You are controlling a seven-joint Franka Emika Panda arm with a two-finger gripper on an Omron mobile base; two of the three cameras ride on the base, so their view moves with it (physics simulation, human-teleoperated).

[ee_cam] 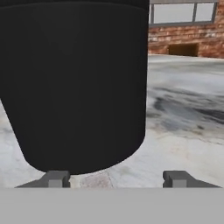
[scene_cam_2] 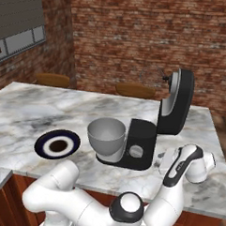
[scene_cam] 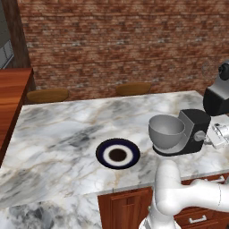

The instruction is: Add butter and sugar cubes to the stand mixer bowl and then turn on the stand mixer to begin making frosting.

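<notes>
The black stand mixer (scene_cam: 195, 129) stands on the marble counter with its head (scene_cam_2: 176, 100) tilted up. Its grey metal stand mixer bowl (scene_cam: 166, 131) sits on the base, left of the body. A small silver knob (scene_cam_2: 136, 151) shows on the mixer's side. My gripper (scene_cam: 211, 139) is low at the right of the mixer's base, pointing at it. In the hand view the black body (ee_cam: 74, 83) looms close ahead, and the fingertips (ee_cam: 54, 179) stand apart with nothing between them. The gripper (ee_cam: 116, 179) is open. Butter and sugar cubes are out of view.
A flat dark-blue-rimmed plate (scene_cam: 117, 153) with a white ring lies on the counter left of the bowl. Two wooden stools (scene_cam: 48, 95) stand behind the far counter edge before a brick wall. A wooden counter (scene_cam: 11, 96) runs along the left.
</notes>
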